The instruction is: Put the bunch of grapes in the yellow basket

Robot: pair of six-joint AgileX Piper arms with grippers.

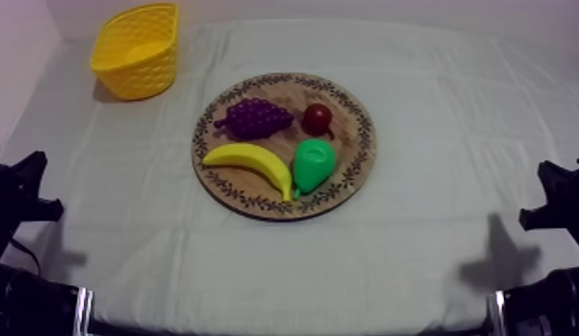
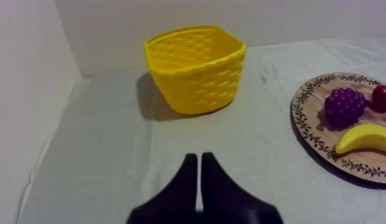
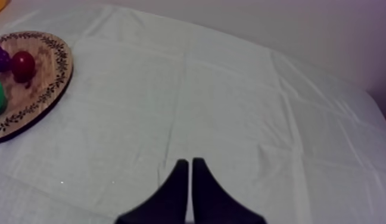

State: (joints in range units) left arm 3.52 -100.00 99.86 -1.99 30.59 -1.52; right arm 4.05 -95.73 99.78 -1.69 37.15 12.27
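The purple bunch of grapes (image 1: pixel 253 116) lies on the back left part of the round wooden board (image 1: pixel 285 90), which sits mid-table. The yellow basket (image 1: pixel 138 75) stands upright at the far left corner, with nothing showing inside it. My left gripper (image 1: pixel 27 189) is raised at the left edge, far from the board. In the left wrist view its fingers (image 2: pixel 198 157) lie together as a narrow wedge, shut on nothing, facing the basket (image 2: pixel 201 86) with the grapes (image 2: pixel 344 105) off to the side. My right gripper (image 3: pixel 189 161) is likewise shut over bare cloth, resting at the right edge (image 1: pixel 559 198).
Also on the board are a small red fruit (image 1: pixel 318 117), a banana (image 1: pixel 251 161) and a green pear (image 1: pixel 313 163), all close to the grapes. Walls stand behind and left of the basket. Open cloth surrounds the board (image 3: pixel 47 67).
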